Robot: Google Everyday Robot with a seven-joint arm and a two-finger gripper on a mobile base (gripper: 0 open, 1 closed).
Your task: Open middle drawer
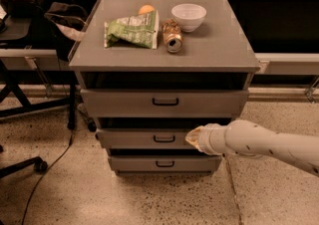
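A grey cabinet [149,57] holds three drawers, each with a small black bar handle. The middle drawer [129,138] has its handle [164,139] at the centre of its front, and the front stands a little forward of the cabinet body. My gripper [192,138] comes in from the right on a white arm [269,147]. Its tip is at the middle drawer's front, just right of the handle. The top drawer [164,102] is above it and the bottom drawer [164,164] below.
On the cabinet top lie a green chip bag [132,31], an orange fruit [146,9], a tipped can [172,36] and a white bowl [188,16]. An office chair [20,99] and a cable stand at the left. Speckled floor lies in front.
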